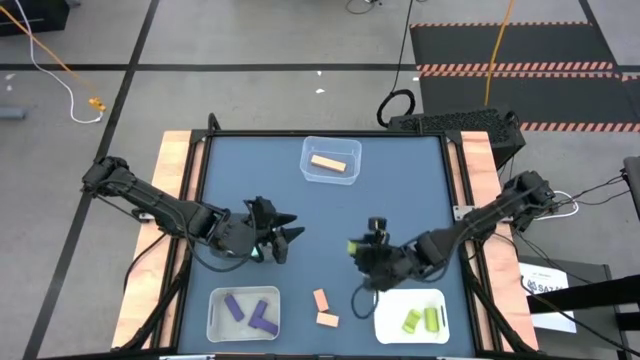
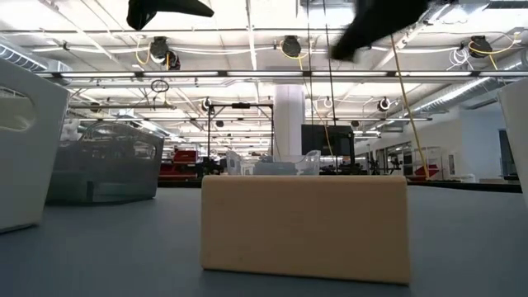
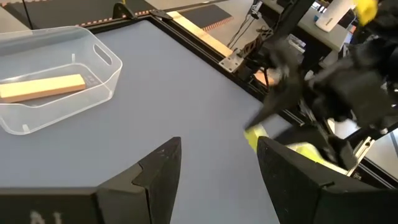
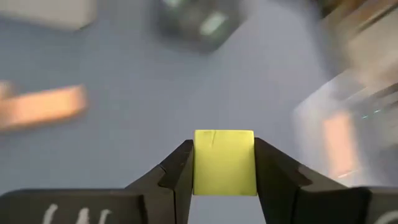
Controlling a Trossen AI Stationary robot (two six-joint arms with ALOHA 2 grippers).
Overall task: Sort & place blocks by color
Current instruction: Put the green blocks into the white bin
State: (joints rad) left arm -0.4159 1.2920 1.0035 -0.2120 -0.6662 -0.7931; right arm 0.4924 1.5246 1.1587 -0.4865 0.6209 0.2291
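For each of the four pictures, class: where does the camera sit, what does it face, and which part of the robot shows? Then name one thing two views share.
High view: overhead, straight down; both arms, left claw open.
Low view: table height, facing an orange block; arms' undersides above.
Left wrist view: past its fingers toward the clear bin.
Right wrist view: right claw gripping a yellow-green cube.
Shared: the clear bin's orange bar, seen overhead and from the left wrist.
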